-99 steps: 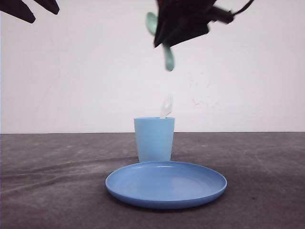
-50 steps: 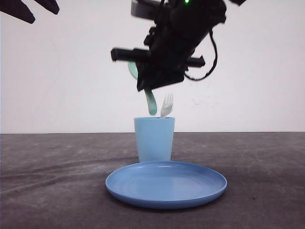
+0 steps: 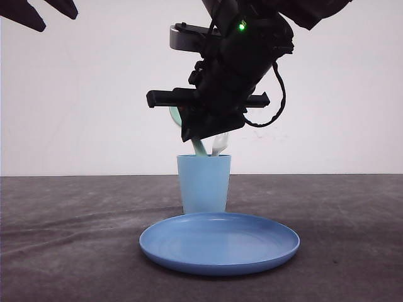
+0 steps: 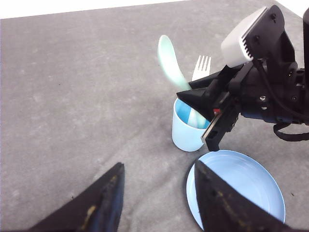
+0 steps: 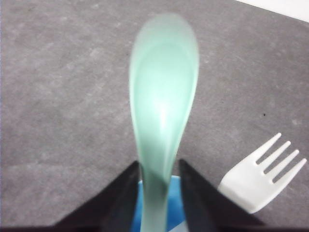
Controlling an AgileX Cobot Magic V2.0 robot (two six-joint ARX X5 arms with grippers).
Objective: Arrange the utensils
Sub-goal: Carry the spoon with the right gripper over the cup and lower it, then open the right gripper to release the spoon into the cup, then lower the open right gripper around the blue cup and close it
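Standing tines-up in cup (image 4: 188, 131), frame centre: fork (image 4: 201, 68), done. Spoon (image 5: 161, 106): handle entering cup, pinched by right gripper (image 5: 157, 193); release pending. Left gripper (image 4: 157, 203): fingers spread, idle.

The mint-green spoon (image 4: 170, 60) stands handle-down in the cup (image 4: 186, 135), bowl up; the white fork (image 4: 201, 68) stands beside it, tines up.

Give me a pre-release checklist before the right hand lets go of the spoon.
1. Right hand gripping the spoon handle: ok.
2. Handle end inside the cup: ok.
3. Fork already in the cup, tines up: ok.
4. Cup upright behind the plate: ok.
5. Left hand raised, well away from the cup: ok.
6. Handle touching the cup's bottom: cannot tell.
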